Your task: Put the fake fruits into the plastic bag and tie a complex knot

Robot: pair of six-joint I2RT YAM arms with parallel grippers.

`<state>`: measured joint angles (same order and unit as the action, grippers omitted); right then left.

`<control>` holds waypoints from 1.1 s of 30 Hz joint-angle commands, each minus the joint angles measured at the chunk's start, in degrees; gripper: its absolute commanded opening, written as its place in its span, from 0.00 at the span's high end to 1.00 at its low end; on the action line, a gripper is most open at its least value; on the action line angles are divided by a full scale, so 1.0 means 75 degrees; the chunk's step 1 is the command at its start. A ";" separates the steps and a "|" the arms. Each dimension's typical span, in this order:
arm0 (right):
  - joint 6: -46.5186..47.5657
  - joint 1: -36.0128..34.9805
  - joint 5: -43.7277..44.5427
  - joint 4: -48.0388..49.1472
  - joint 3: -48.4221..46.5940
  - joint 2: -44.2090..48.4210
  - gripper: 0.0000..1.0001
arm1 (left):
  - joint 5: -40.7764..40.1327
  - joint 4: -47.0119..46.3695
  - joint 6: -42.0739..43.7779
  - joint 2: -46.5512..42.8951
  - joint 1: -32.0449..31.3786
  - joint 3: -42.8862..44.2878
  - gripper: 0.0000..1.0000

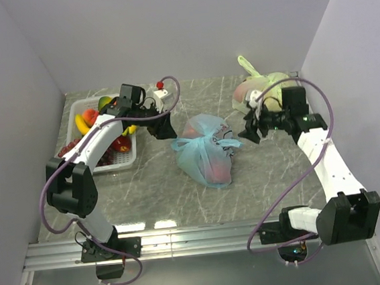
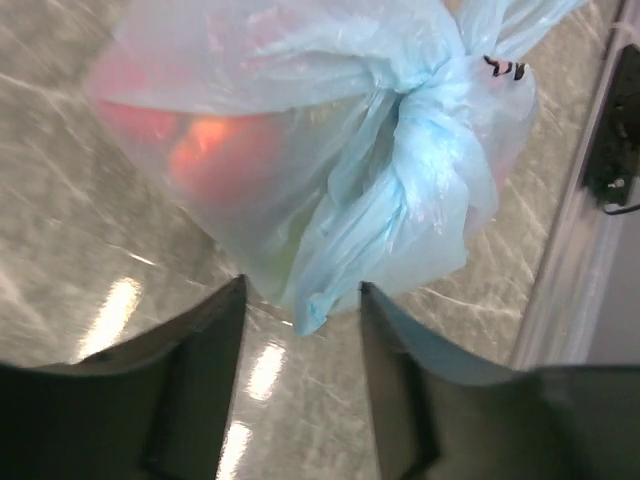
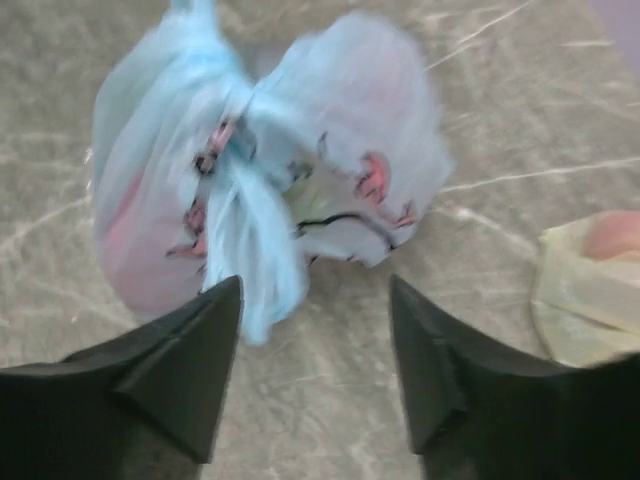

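The light-blue plastic bag [image 1: 204,151] lies on the table between the two arms, with reddish fake fruits [image 1: 217,171] showing through it. Its handle ears are tied into a knot [image 1: 200,140], and loose ends stick out. My left gripper [image 1: 166,128] is open and empty just left of the bag. In the left wrist view the knot [image 2: 440,120] is ahead, and a loose ear [image 2: 330,270] hangs between my open fingers [image 2: 210,340]. My right gripper [image 1: 251,134] is open and empty just right of the bag. In its wrist view the bag [image 3: 380,130] and a loose ear [image 3: 255,250] lie ahead.
A white basket [image 1: 126,162] at the left holds more fruits: an orange [image 1: 90,116], a banana [image 1: 81,124] and dark grapes [image 1: 68,148]. A pale yellow-green tied bag [image 1: 265,88] sits at the back right, also in the right wrist view [image 3: 585,300]. Walls close three sides.
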<state>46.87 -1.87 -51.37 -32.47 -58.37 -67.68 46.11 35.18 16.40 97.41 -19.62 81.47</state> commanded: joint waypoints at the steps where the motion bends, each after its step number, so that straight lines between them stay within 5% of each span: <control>1: -0.0903 -0.0044 0.0613 -0.0873 -0.1262 -0.0268 0.26 | -0.0415 -0.0048 0.0228 -0.0763 -0.0103 0.0446 0.43; 2: -0.1184 -0.0044 0.0720 -0.1048 -0.1520 -0.0385 0.24 | -0.0626 -0.0131 0.0157 -0.0881 -0.0080 0.0376 0.38; 3: -0.1292 -0.0044 0.0814 -0.1421 -0.1998 -0.0444 0.21 | -0.0698 -0.0271 0.0122 -0.1010 -0.0057 0.0306 0.22; 4: -0.1432 -0.0044 0.0942 -0.1587 -0.2235 -0.0503 0.06 | -0.0780 -0.0505 -0.0018 -0.1336 0.0013 0.0201 0.20; 6: -0.1737 -0.0056 0.1037 -0.1927 -0.2750 -0.0620 0.05 | -0.1410 -0.1780 -0.1083 -0.1886 0.0107 -0.0361 0.01; 11: -0.2818 -0.0055 0.1752 -0.1366 -0.2799 -0.0328 0.00 | -0.2469 -0.3144 -0.3240 -0.2335 0.0424 -0.0879 0.01; 15: -0.2312 -0.0371 0.1892 -0.3547 -0.4459 -0.1519 0.00 | -0.1181 -0.1311 -0.2494 -0.1424 0.0494 0.0186 0.01; 20: -0.1519 -0.0454 0.1635 -0.5829 -0.5869 -0.3596 0.00 | -0.0196 -0.1690 -0.2482 -0.1585 0.0495 -0.0889 0.01; 25: -0.0333 -0.0781 0.2276 -0.5563 -0.4934 -0.3330 0.08 | -0.0323 -0.1317 -0.1452 -0.1351 0.0494 -0.1160 0.01; 33: -0.0202 -0.1906 0.3322 -0.4005 -0.3034 -0.2484 0.08 | -0.0241 -0.0600 -0.0417 -0.0368 0.0471 -0.0715 0.04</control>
<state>43.66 -14.61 -29.93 -67.59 -82.15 -89.56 42.39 28.12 8.51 92.29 -15.86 73.25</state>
